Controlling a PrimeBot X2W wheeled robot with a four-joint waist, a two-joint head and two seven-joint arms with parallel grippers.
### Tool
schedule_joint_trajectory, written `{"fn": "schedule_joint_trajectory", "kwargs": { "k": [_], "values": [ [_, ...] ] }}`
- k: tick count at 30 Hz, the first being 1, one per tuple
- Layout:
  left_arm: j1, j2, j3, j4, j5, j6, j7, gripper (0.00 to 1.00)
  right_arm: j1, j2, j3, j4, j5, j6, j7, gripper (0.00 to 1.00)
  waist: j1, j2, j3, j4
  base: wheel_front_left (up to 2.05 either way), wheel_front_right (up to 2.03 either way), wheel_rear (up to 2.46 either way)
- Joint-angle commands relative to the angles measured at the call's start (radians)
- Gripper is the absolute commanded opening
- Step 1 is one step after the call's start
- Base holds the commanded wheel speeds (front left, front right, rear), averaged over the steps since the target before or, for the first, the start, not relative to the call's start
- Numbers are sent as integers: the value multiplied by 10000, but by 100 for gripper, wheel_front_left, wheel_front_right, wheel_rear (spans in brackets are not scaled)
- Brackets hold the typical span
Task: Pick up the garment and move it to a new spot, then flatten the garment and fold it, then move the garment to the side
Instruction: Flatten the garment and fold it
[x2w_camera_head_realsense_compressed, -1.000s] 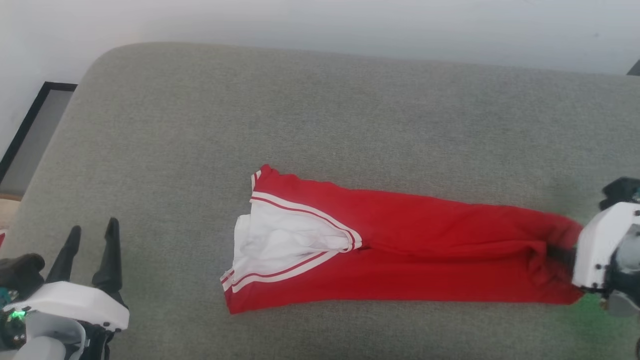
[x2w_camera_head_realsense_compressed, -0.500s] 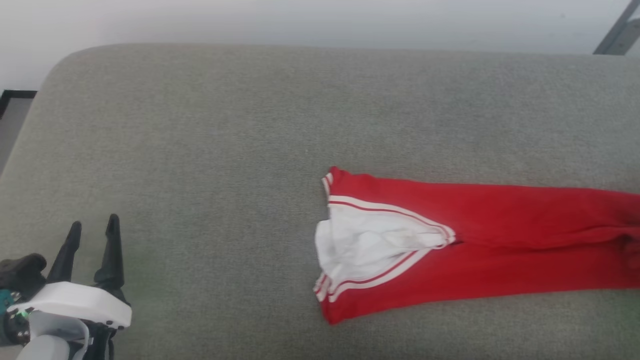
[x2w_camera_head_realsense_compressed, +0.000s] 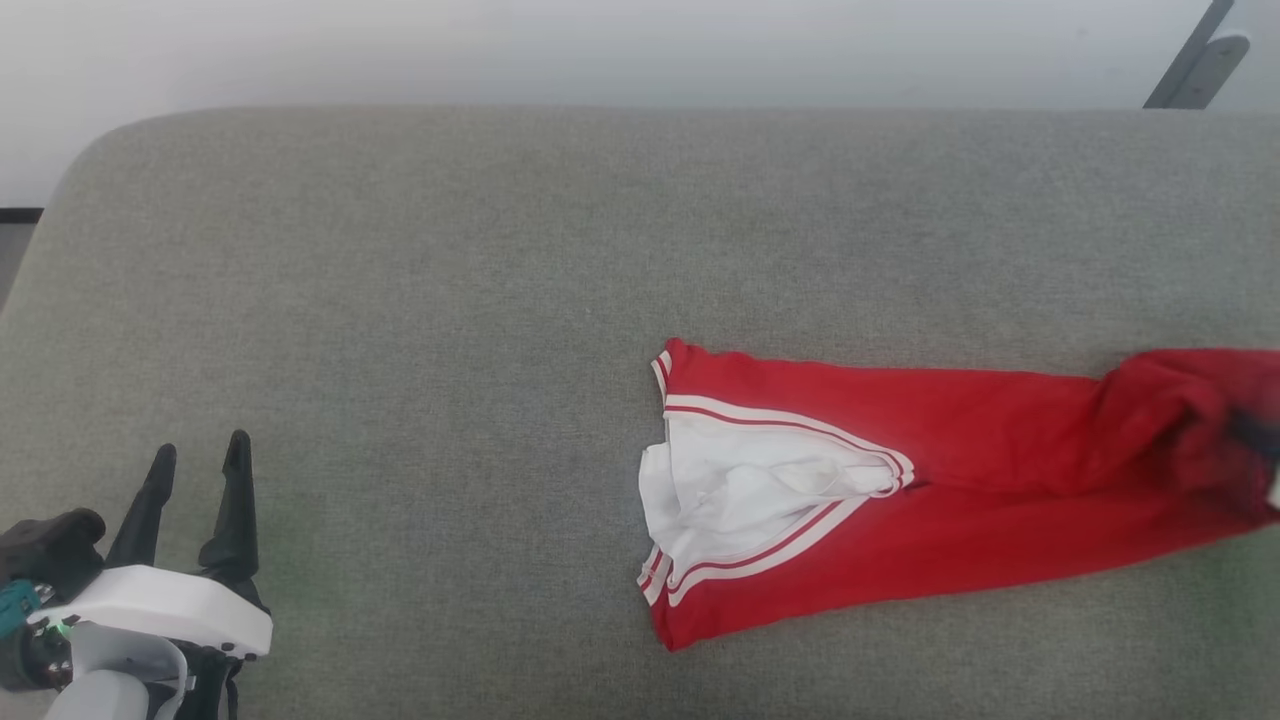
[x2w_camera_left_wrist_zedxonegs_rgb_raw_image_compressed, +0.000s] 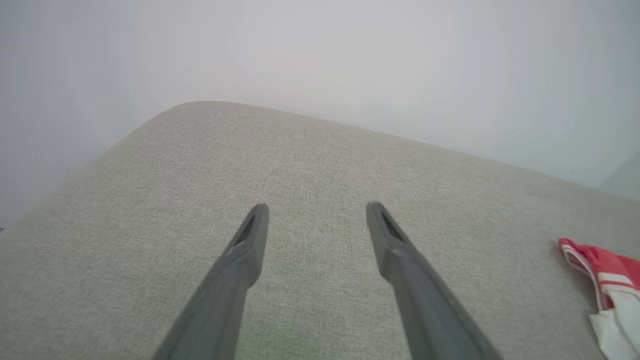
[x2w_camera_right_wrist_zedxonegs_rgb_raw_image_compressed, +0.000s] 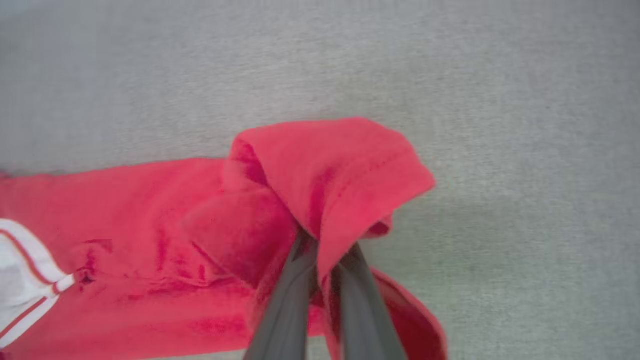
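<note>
Lying stretched out on the grey cushion (x2w_camera_head_realsense_compressed: 400, 300), the jersey (x2w_camera_head_realsense_compressed: 900, 500) makes a long red band in the head view, running from just past the middle out to three o'clock. Its nine o'clock end lies flat and shows a white panel edged with red-and-white striped trim. The three o'clock end is bunched into a raised hump at the edge of that view.

In the right wrist view, the right gripper (x2w_camera_right_wrist_zedxonegs_rgb_raw_image_compressed: 325, 250) has its two dark fingers closed tight on that bunched end. A fold of red cloth drapes over the fingertips and hides them, and the rest of the jersey trails off towards nine o'clock. The lettering and number cannot be seen from any angle.

Well apart from the jersey, at eight o'clock in the head view, the left gripper (x2w_camera_head_realsense_compressed: 202, 445) hangs over bare cushion with its fingers spread wide and nothing between them. In its own wrist view, the striped end of the jersey just peeks in at four o'clock.

Beyond the cushion's far edge is a plain pale wall (x2w_camera_head_realsense_compressed: 600, 50), with a dark metal bar (x2w_camera_head_realsense_compressed: 1195, 60) slanting in at two o'clock.
</note>
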Motion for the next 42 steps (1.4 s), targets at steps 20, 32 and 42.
{"fn": "schedule_joint_trajectory", "kwargs": {
  "k": [20, 32, 42],
  "values": [
    [-549, -495, -467, 337, 502, -413, -41, 100, -147, 2610, 3726, -2763, 95, 2, 728, 0, 0, 0, -263, 1229, 0, 0, 0],
    [-691, -709, -462, 582, 641, -577, -42, 100, -862, 2921, 5086, -1336, 179, 2, -188, 100, 0, 0, -446, 1610, 0, 0, 0],
    [-313, -572, -30, 356, 755, -594, -42, 100, -819, 2375, 4977, -2039, 580, 2, -839, 100, 0, 0, -710, 1009, 0, 0, 0]
  ]
}}
